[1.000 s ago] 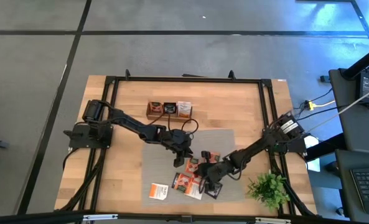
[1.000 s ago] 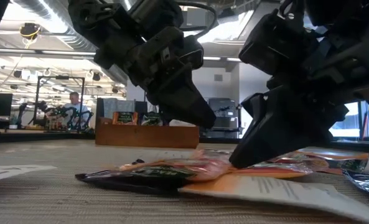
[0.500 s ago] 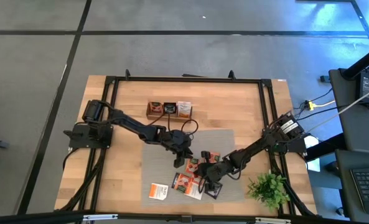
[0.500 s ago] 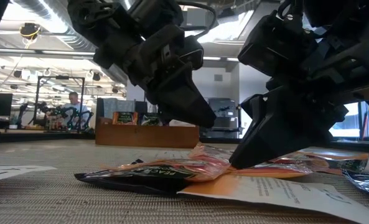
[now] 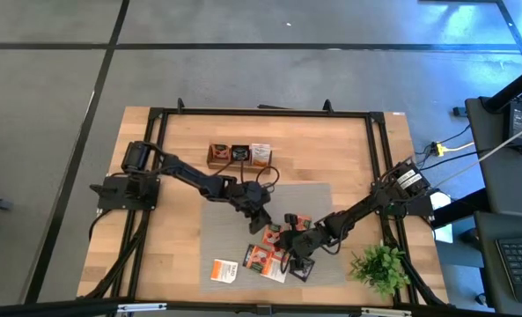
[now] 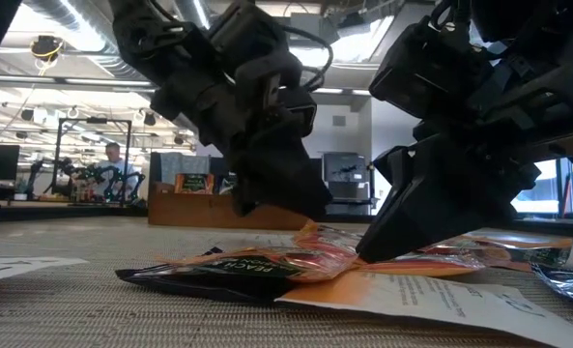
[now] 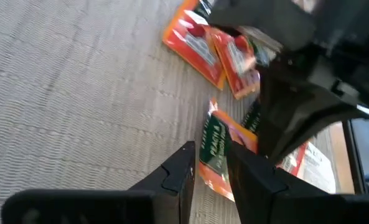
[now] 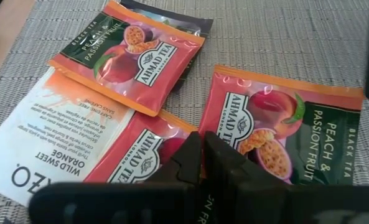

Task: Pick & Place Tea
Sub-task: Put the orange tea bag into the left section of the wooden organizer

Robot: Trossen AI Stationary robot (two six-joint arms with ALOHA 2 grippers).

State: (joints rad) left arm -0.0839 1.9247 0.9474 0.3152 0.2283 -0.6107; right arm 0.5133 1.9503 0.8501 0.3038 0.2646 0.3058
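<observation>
the left gripper [image 7: 210, 163] sits low over the woven mat [image 5: 221, 224], its fingers [image 7: 175, 174] set a narrow gap apart astride the edge of one orange-and-green tea sachet [image 7: 216, 149] that stands tilted up off the mat; whether they actually pinch it cannot be told. the right gripper [image 8: 202, 149] is pressed down on the pile just beside it, fingers together with nothing between them, tips resting on the overlapped peach sachets [image 8: 277, 134]. around them the tea [image 5: 274, 251] lies in a loose overlapping heap near the front of the counter [image 5: 349, 150], with a white orange-print sachet [image 5: 224, 270] a little apart. the wooden tray [image 5: 239, 156] stands well away toward the back, packets already upright in its compartments, and a small plant [image 5: 379, 264] sits at the right front corner.

the risks, as i judge them: the sachets overlap, so a lift could drag a neighbour along or peel two at once. the slick foil edge could slip from so shallow a bite. the two grippers work very near each other, so any sideways move may knock them together or scatter the heap.
</observation>
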